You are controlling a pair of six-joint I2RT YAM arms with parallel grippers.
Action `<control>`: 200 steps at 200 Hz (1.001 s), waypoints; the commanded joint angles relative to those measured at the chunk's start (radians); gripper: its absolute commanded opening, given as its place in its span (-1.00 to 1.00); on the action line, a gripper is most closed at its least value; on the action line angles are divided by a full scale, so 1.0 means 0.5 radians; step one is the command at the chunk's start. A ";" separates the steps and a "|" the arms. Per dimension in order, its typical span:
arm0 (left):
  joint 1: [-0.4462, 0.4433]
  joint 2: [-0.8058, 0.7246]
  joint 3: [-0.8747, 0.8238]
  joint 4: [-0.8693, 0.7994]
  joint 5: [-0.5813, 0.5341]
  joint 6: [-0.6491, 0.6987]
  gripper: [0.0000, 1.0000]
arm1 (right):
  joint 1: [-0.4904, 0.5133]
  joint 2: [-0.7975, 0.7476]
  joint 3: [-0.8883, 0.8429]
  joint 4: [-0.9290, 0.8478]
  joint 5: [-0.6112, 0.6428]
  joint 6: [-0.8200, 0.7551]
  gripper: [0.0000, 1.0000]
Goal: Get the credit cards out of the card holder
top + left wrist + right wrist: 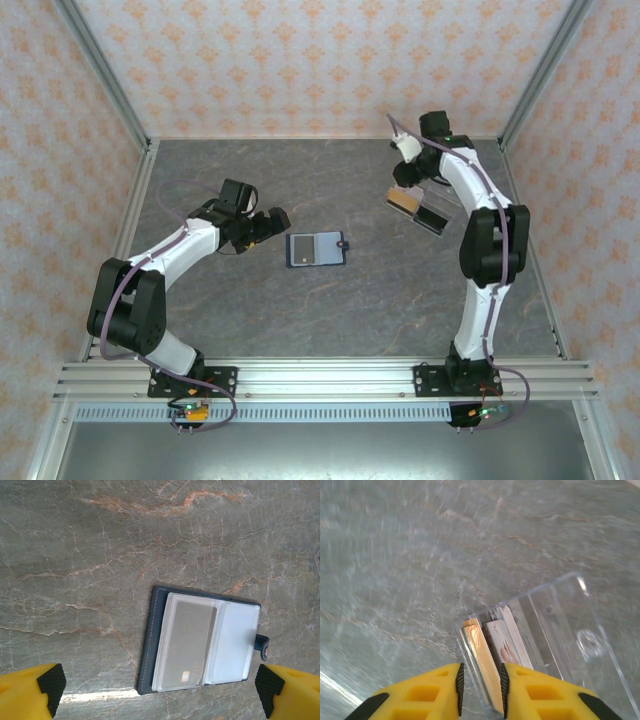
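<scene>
Open right gripper [481,680], narrowly parted above the clear box [570,625], grip or release unclear, then lift straight up, wide-open left gripper [272,221] waiting beside card holder [316,249].

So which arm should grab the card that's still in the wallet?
Probably the left. The left gripper hovers open close to the open card holder, where one credit card sits in a sleeve. The right gripper is far off at the clear plastic box, with another card in the box by its jaws, grip or release unclear.
</scene>
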 commanded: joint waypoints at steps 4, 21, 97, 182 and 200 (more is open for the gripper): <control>0.023 -0.039 -0.002 -0.042 -0.064 0.021 1.00 | 0.041 -0.288 -0.230 0.370 0.099 0.728 -0.45; 0.025 -0.048 -0.009 -0.055 -0.069 0.027 1.00 | 0.112 -0.408 -0.375 0.439 0.244 1.046 -0.49; 0.023 -0.077 -0.054 -0.065 -0.121 0.023 1.00 | 0.638 -0.596 -0.792 0.458 0.170 1.665 0.09; 0.068 -0.156 -0.060 -0.196 -0.306 0.012 1.00 | 1.199 -0.153 -0.673 0.488 0.167 1.817 0.09; 0.070 -0.175 -0.071 -0.192 -0.322 -0.009 1.00 | 1.234 0.000 -0.525 0.336 0.170 1.806 -0.09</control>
